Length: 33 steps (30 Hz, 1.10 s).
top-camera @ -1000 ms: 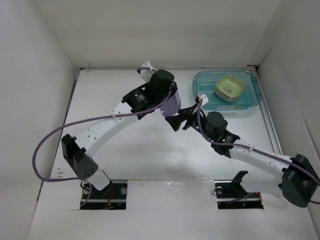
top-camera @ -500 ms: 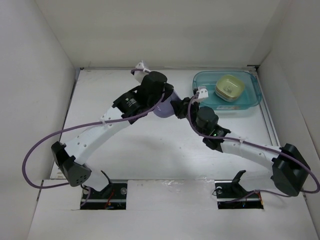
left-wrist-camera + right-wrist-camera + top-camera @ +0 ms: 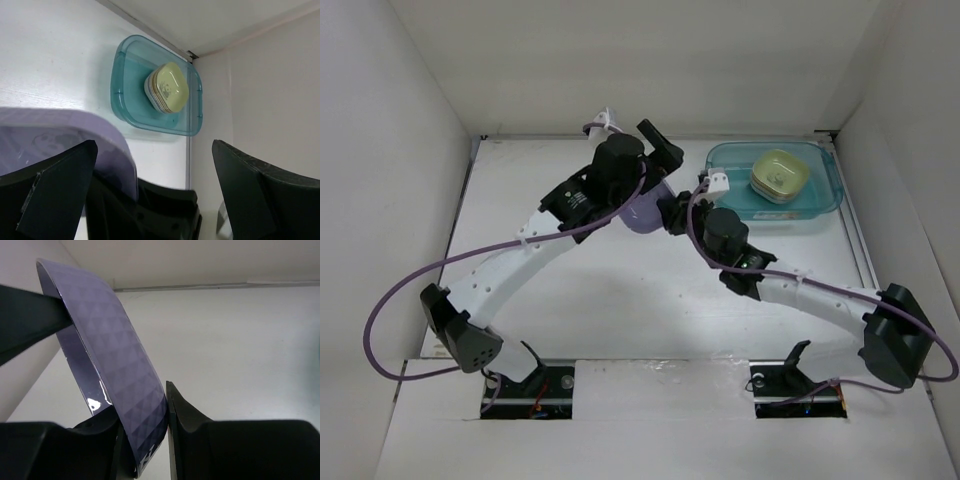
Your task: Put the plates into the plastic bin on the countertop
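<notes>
A purple plate (image 3: 642,212) is held on edge above the countertop (image 3: 620,300), between the two arms. My right gripper (image 3: 670,212) is shut on its lower rim, and the right wrist view shows the plate (image 3: 112,370) pinched between both fingers (image 3: 195,425). My left gripper (image 3: 658,160) stands wide open around the plate's other side (image 3: 65,135), not gripping it. The teal plastic bin (image 3: 720,165) sits at the back right. It holds a stack of plates (image 3: 780,172) with a pale yellow-green one on top (image 3: 169,86).
White walls enclose the countertop on the left, back and right. The bin's rim (image 3: 116,85) lies close to the back right corner. Both arms arch over the middle of the countertop, with purple cables looping beside them.
The right gripper moved in and shut on the purple plate's rim. The left gripper, shut on the plate before, has opened wide and let it go.
</notes>
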Available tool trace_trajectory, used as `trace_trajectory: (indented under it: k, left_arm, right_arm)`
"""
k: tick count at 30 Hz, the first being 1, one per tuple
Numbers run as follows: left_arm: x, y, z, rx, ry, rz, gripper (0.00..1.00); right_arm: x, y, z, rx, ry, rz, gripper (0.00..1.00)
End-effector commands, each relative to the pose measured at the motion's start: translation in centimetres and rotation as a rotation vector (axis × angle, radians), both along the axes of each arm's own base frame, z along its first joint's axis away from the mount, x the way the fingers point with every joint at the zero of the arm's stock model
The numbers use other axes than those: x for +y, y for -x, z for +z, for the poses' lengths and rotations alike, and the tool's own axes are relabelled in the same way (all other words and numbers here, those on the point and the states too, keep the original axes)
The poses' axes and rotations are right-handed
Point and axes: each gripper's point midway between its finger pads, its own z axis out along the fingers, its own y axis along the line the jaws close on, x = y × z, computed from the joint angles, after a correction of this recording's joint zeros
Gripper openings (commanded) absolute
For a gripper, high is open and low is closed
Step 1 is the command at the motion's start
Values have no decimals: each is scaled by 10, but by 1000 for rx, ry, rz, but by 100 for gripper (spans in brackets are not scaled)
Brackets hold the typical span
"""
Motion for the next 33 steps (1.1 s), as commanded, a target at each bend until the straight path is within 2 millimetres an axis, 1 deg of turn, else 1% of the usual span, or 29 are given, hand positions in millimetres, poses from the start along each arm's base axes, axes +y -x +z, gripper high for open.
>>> trace_trajectory:
  k: [1,2,3,4,6,7,8,9,10,11,12,13,14,15,16,17,18,19,20,21,22,23,24,26,27,28,30,32,33]
  left_arm:
    - [9,11,63,-146,47,-44,99]
    - [13,15,64,-146,35,-46,99]
    - [18,19,72,-154,43,-46,99]
    - [27,28,86,-184,58,-47,99]
    - [38,37,90,-204,27,-57,99]
    - [49,44,103,-239,34,-48,99]
    - [53,47,92,-231,-4,-55,99]
    - [57,49,87,-247,-50,-66,99]
    - [64,55,85,-253,-71,-72,99]
    - [65,55,67,-236,-117,-82,99]
    - [68,57,57,-229,-151,-90,99]
    - [71,64,52,-241,-180,-124,99]
    - [73,68,41,-229,-208,-142,99]
    - [75,69,14,-195,-256,-155,99]
    - [78,72,4,-186,-275,-160,99]
    - [87,80,-1,-184,-277,-161,99]
    - [90,84,-24,-151,-306,-168,99]
    - [95,87,-31,-146,-315,-161,99]
    - [99,90,-38,-144,-328,-165,99]
    - [107,97,-37,-157,-316,-162,99]
    - [110,100,-52,-137,-334,-166,99]
    - [113,103,-56,-136,-335,-167,99]
    - [115,107,-55,-144,-323,-175,99]
    - [119,114,-70,-117,-343,-191,99]
    - [120,115,-67,-123,-337,-189,99]
    - [124,118,-72,-116,-344,-191,99]
    - [129,123,-75,-111,-359,-196,99]
    - [139,124,-77,-129,-372,-166,99]
    - [141,126,-74,-139,-363,-164,99]
  right_arm:
    - [-32,-30,30,-11,-58,-129,0]
    - [-43,-37,30,-5,-50,-159,0]
    - [-55,-45,25,35,-45,-193,0]
    - [-80,-63,21,59,-38,-257,0]
    - [-107,-80,23,84,-50,-319,0]
    - [-121,-89,22,97,-58,-351,0]
    - [-154,-104,30,92,-81,-407,0]
    - [-172,-112,31,101,-92,-444,0]
    - [-188,-120,24,139,-114,-475,0]
    - [-221,-132,23,151,-132,-507,0]
    - [-237,-140,31,149,-152,-525,0]
    - [-245,-150,17,192,-156,-508,0]
    - [-264,-157,12,204,-155,-548,0]
    - [-289,-166,19,202,-175,-584,0]
    - [-302,-175,2,245,-166,-608,0]
    - [-313,-177,-8,286,-174,-637,0]
    - [-334,-179,-12,303,-193,-667,0]
    - [-342,-183,-14,310,-216,-678,0]
    - [-347,-187,-32,361,-260,-686,0]
    - [-349,-188,-40,386,-293,-672,0]
    - [-354,-190,-46,403,-323,-689,0]
    - [-359,-191,-60,435,-349,-709,0]
    - [-359,-192,-59,440,-414,-730,0]
    - [-365,-185,-84,485,-441,-796,0]
    - [-366,-186,-85,483,-501,-815,0]
    - [-367,-187,-85,476,-526,-826,0]
    - [-367,-190,-90,464,-560,-827,0]
    - [-364,-195,-88,459,-572,-829,0]
    - [-364,-196,-87,460,-593,-832,0]
